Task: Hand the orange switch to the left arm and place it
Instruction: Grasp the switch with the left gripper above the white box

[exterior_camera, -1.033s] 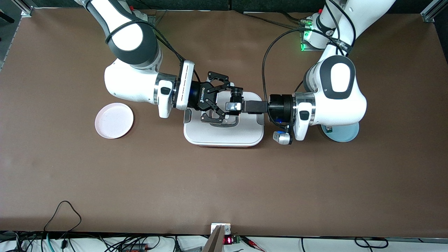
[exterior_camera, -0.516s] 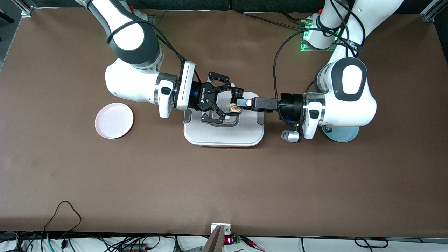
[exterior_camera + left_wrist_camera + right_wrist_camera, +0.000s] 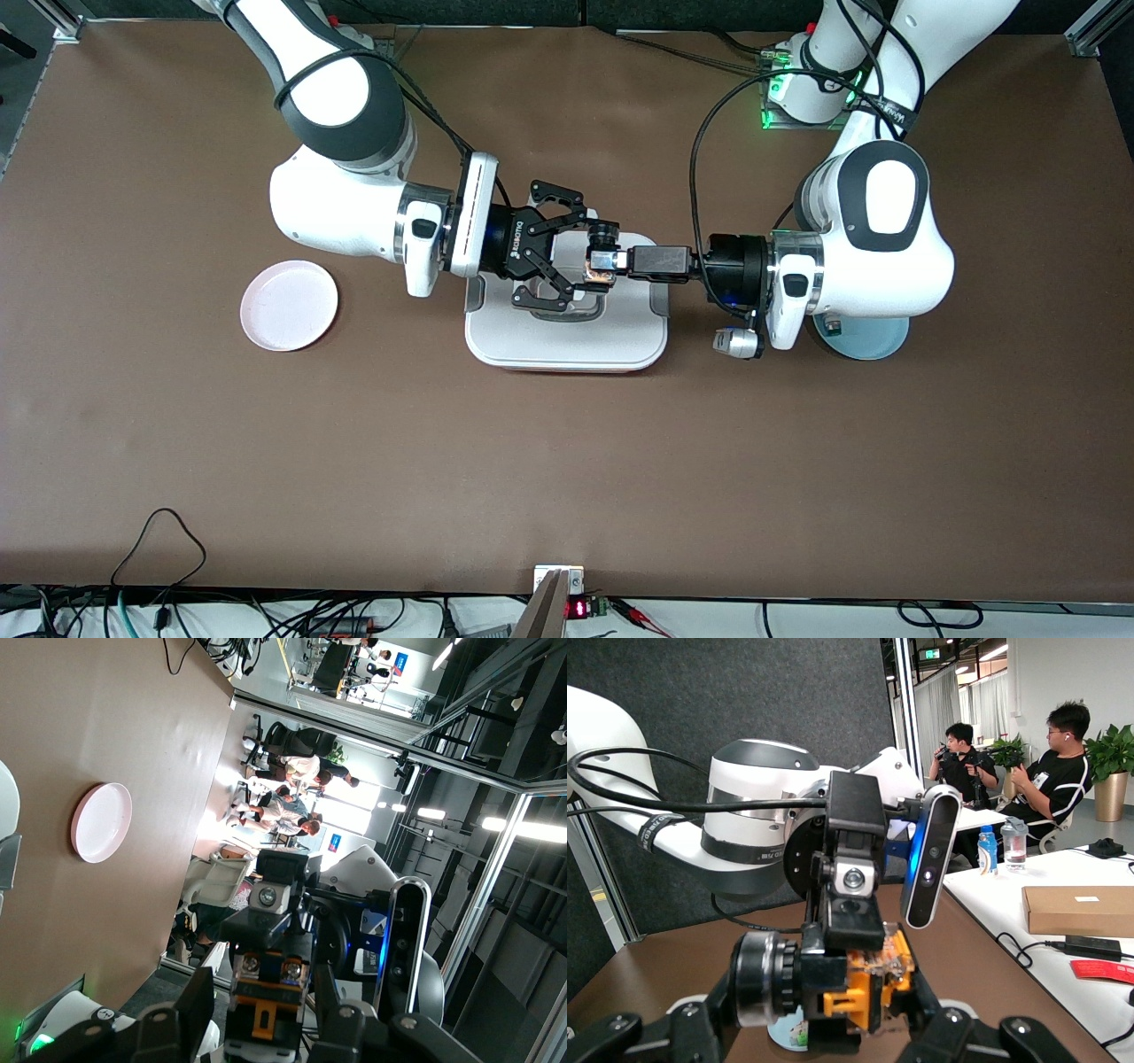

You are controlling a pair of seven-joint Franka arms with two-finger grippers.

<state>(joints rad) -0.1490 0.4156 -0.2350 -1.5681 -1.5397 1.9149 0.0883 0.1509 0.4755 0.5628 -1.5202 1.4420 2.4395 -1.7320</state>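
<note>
The orange switch (image 3: pixel 598 276) hangs in the air over the white box (image 3: pixel 567 341), black cap end away from the front camera, orange body toward it. My right gripper (image 3: pixel 585 257) is shut on it end to end; in the right wrist view (image 3: pixel 824 1001) its fingers press the cap and the orange body (image 3: pixel 873 983). My left gripper (image 3: pixel 605 260) is open, and its fingers straddle the switch without touching it; the left wrist view (image 3: pixel 261 1014) shows gaps on both sides of the switch (image 3: pixel 266 992).
A pink plate (image 3: pixel 289 306) lies toward the right arm's end of the table and also shows in the left wrist view (image 3: pixel 102 821). A blue plate (image 3: pixel 877 341) lies under the left arm's wrist. Cables run along the table's near edge.
The left gripper drew back from the switch, baring its orange body, then edged toward it again. The switch stayed in the right gripper, which shifted only slightly.
</note>
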